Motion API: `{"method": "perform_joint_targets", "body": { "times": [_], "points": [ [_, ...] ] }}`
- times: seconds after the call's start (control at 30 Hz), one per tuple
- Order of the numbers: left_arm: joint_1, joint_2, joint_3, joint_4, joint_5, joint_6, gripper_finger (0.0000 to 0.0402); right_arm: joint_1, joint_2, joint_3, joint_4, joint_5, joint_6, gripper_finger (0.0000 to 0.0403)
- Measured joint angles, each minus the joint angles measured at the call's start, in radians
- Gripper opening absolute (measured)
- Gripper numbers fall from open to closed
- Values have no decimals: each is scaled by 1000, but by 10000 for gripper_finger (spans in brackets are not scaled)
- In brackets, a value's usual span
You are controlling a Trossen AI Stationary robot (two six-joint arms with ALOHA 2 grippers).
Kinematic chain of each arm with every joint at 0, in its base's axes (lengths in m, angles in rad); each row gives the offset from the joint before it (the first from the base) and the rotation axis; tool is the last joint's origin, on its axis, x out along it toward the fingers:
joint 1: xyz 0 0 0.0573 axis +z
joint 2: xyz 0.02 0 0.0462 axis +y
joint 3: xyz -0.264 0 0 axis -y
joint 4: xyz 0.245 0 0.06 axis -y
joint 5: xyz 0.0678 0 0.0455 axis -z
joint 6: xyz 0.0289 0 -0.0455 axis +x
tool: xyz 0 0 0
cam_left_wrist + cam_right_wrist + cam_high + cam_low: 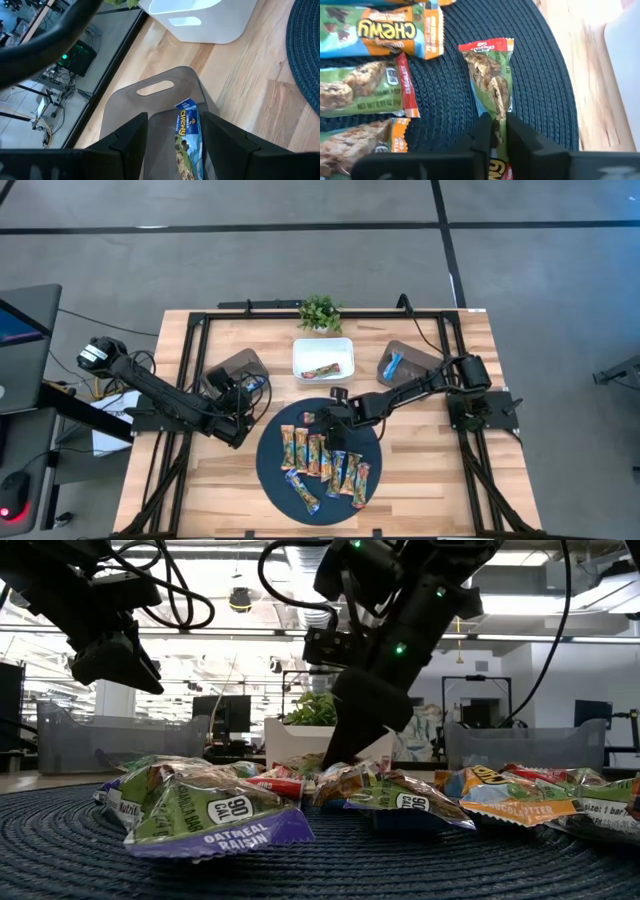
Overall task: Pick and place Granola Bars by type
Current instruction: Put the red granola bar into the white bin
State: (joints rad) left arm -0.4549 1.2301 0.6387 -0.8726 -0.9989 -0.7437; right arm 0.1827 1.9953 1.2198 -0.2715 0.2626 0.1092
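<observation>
Several granola bars (325, 465) in orange, green and blue wrappers lie on a round dark blue mat (270, 465). My right gripper (496, 125) is at the mat's far side (322, 418), shut on a green bar with a red end (490, 75). My left gripper (172, 122) is open above the left grey bin (235, 365). A blue bar (186, 135) lies in that bin between its spread fingers, touching neither. One bar lies in the white bin (298, 360), and a blue one in the right grey bin (410, 358). My right gripper pinches the green bar between its two fingers near the wrapper's middle. The fingers lie along the bar's length and slant down from the table's right. The bar's red far end (485, 46) appears to rest on the mat.
A small potted plant (320, 312) stands behind the white bin. A black frame runs along the table's far and side edges. Bare wood lies between the mat and the bins. In the low view the other bars (210, 810) crowd the mat around my right gripper (350, 755).
</observation>
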Motion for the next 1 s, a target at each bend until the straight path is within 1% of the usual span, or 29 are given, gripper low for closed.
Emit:
{"method": "perform_joint_targets", "body": {
  "times": [0.13, 0.37, 0.47, 0.57, 0.7, 0.8, 0.87, 1.0],
  "points": [
    [0, 0, 0, 0, 0, 0, 183, 1, 0, 0, 18, 0, -15, 12],
    [0, 0, 0, 0, 0, 0, 183, 12, 0, 58, -37, 16, -54, 14],
    [0, 0, 0, 0, 0, 0, 183, 26, 0, 110, -91, 70, -87, 11],
    [0, 0, 0, 0, 0, 0, 183, 38, 0, 178, -178, 151, -117, 10],
    [0, 0, 0, 0, 0, 0, 183, 25, -2, 254, -314, 320, -136, 15],
    [0, 0, 0, 0, 0, 0, 183, -21, -2, 280, -363, 425, -157, 16],
    [0, 0, 0, 0, 0, 0, 183, -68, -2, 292, -365, 443, -179, 14],
    [0, 0, 0, 0, 0, 0, 183, -175, -2, 299, -358, 437, -197, 12]
  ]
}}
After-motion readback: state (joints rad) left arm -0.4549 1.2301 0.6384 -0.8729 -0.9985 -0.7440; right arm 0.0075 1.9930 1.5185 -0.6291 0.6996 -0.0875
